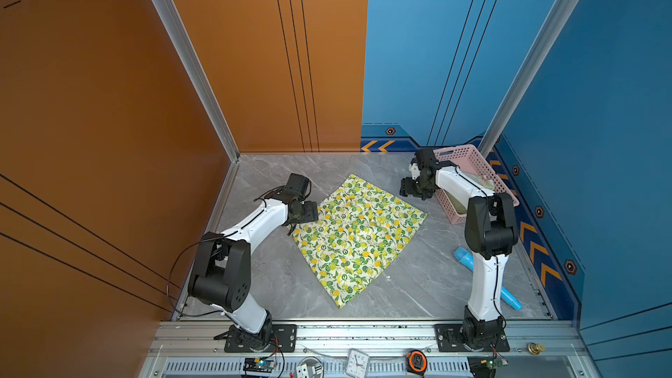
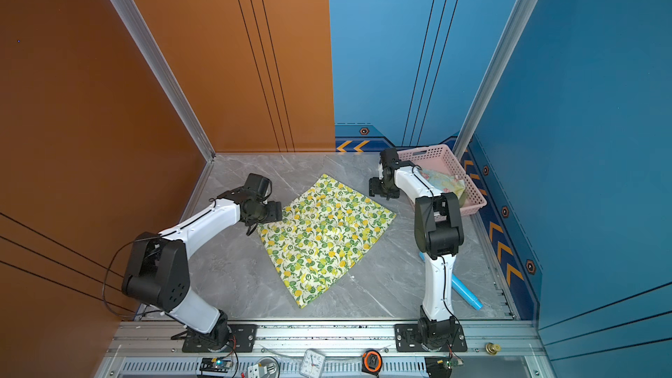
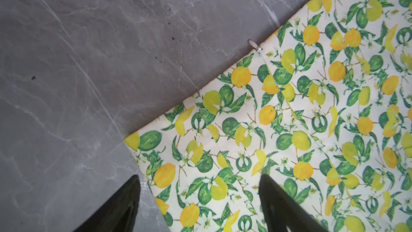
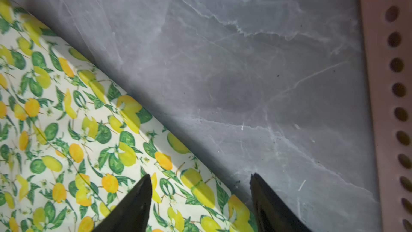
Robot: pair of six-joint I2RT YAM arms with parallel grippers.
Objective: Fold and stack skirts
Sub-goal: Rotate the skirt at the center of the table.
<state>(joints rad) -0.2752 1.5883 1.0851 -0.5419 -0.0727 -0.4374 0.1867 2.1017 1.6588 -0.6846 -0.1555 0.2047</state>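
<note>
The lemon-print skirt (image 1: 358, 234) lies flat in the middle of the grey marble table, seen in both top views (image 2: 323, 234). My left gripper (image 1: 313, 213) is open at the skirt's left corner (image 3: 142, 143). In the left wrist view the left gripper (image 3: 199, 178) has one finger over bare table and one over cloth. My right gripper (image 1: 409, 189) is open beside the skirt's far right edge (image 4: 178, 143). The right gripper (image 4: 200, 178) straddles that edge. A pastel flowered skirt (image 2: 442, 181) and an olive green one (image 1: 456, 204) lie in the basket.
The pink perforated basket (image 1: 469, 161) stands at the back right corner, close to the right gripper; its wall (image 4: 388, 85) shows in the right wrist view. A light-blue tube (image 1: 511, 298) lies behind the right arm. A clock (image 1: 357, 361) and tape measure (image 1: 417, 360) sit on the front rail.
</note>
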